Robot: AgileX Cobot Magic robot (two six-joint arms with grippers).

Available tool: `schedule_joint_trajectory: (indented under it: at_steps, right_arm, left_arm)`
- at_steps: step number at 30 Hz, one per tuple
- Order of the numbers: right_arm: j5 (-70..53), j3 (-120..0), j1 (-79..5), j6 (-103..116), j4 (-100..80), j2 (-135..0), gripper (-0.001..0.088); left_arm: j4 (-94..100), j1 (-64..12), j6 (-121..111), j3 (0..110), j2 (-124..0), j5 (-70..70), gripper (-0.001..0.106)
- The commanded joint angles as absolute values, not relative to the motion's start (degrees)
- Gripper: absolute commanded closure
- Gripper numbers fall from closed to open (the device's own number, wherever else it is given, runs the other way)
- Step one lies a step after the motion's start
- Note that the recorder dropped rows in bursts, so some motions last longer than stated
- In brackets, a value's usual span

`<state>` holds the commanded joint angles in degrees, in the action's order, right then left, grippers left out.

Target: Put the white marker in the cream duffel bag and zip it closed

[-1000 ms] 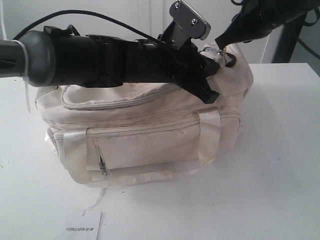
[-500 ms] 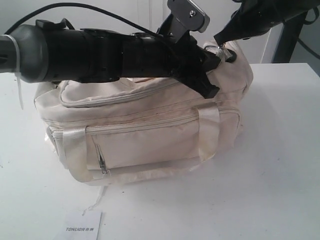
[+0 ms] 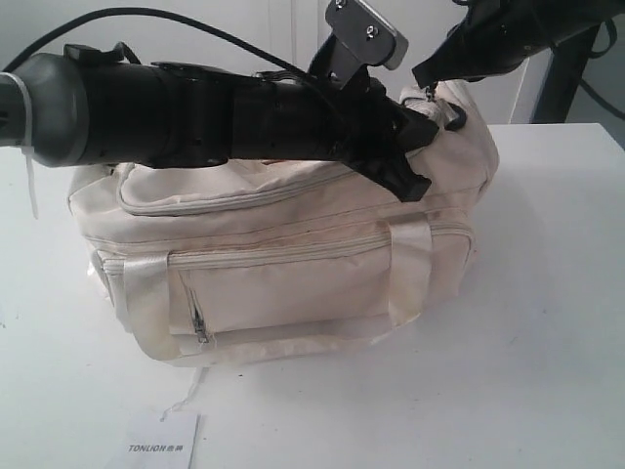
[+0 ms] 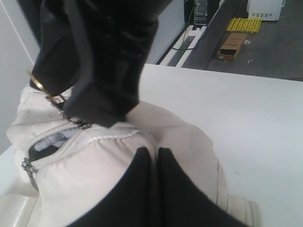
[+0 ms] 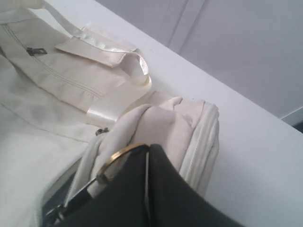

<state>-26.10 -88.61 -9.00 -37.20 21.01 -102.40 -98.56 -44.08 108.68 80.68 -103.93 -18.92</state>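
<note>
White tabletop (image 3: 547, 293) is seen on all sides of the cream duffel bag (image 3: 293, 264), with wide free room to its right and in front, where only a TONLION card (image 3: 161, 445) lies, well apart. The white marker is nowhere seen and is judged to be inside the bag. The right gripper (image 5: 147, 153) is clenched on the gold ring pull (image 5: 116, 158); a short zipper gap (image 4: 47, 142) is left unclosed. The left gripper (image 4: 152, 153) is closed, its tips against the bag's end; whether cloth is pinched cannot be told. Should the bracing slip, the bag could be dragged or the ring lost, and the crowded arms could be knocked together.
</note>
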Motion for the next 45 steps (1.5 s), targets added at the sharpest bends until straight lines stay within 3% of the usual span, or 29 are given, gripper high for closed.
schedule_joint_trajectory:
  at_steps: [45]
  right_arm:
    - [-6.9, -89.9, -9.0, -37.1, 25.5, -111.5, 0.0868]
  left_arm:
    - [-91.2, -44.1, 100.7, 80.7, -103.3, -19.2, 0.105]
